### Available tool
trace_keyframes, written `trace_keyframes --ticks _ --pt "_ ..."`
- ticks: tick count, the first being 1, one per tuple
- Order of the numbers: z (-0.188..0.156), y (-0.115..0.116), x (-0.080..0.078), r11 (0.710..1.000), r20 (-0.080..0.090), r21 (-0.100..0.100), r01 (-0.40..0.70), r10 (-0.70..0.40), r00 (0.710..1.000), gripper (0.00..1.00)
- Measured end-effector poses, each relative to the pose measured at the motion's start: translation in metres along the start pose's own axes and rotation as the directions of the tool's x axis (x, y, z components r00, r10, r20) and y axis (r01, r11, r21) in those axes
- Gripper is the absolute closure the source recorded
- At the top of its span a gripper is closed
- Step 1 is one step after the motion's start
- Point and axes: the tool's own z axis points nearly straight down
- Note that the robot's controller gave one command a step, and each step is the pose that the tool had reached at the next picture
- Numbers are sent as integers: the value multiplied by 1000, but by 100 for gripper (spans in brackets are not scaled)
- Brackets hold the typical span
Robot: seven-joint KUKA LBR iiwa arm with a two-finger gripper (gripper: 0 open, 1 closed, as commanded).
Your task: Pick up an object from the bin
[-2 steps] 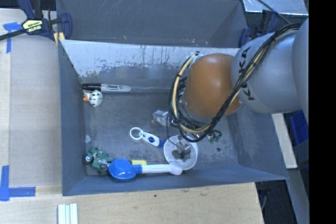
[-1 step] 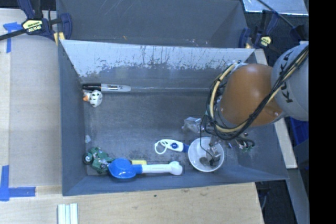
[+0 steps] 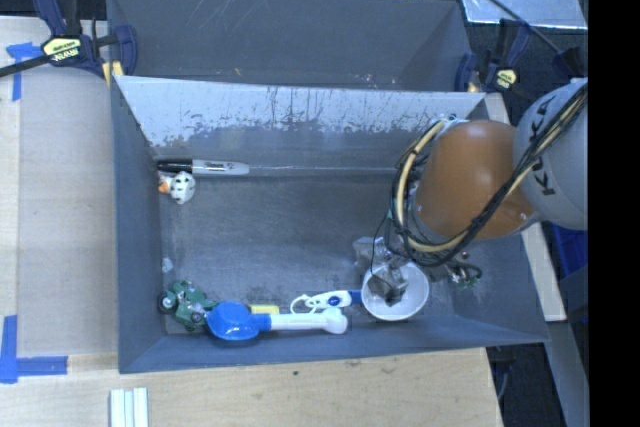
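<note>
Gripper (image 3: pixel 388 283) is low in the front-right corner of the bin (image 3: pixel 300 225), right on top of a white round dish (image 3: pixel 410 306) that lies flat on the floor near the front wall. The gripper body and the orange cover (image 3: pixel 470 180) hide the tip, so can't tell how far the gripper is open, or whether it has hold of anything. Nothing is visibly gripped.

Likely target: the dish, going by position only.

Risks from here:
- Dish looks shallow and smooth. A close from above could skate off the rim and push it away instead of lifting it.
- It sits near the sloped front and right walls. A sideways shove could ride it up the slope or wedge it in the corner.
- Tight corner: the gripper or the cables (image 3: pixel 404 190) could touch the wall on the way up.
- A white and blue piece (image 3: pixel 322 301) lies just beside the dish, next to a blue-headed scoop (image 3: pixel 235 322). A drag left could knock either one.

Green toy (image 3: pixel 184 303), pen (image 3: pixel 205 167) and small rounded white object (image 3: pixel 181 185) are well apart, no concern.
</note>
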Motion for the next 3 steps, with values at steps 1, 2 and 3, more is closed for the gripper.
trace_keyframes --ticks 1,2,3 --pt "0 26 -12 986 1 2 165 -165 986 100" --pt "0 -10 1 946 10 8 325 -325 946 100" --pt "-1 12 -26 758 22 29 652 -652 758 100"
